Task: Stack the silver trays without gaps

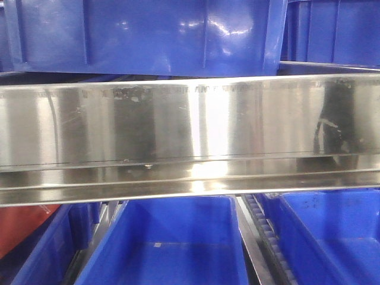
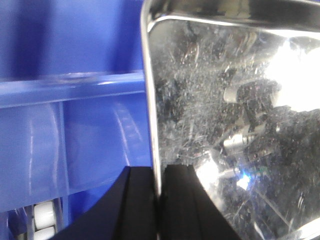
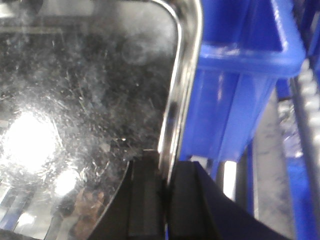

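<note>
the left end effector (image 2: 159,200) and the right end effector (image 3: 164,200) each pinch a side rim of the silver tray (image 2: 230,115) spanning between them, likely to hold it level for gapless stacking.

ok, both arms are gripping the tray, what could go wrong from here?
1. The left fingers and right fingers pinch only the thin rim of the silver tray; slick steel could slip or tilt.
2. A blue bin sits close beside the rim and might snag it.
3. The tray's side blocks the front view.
</note>
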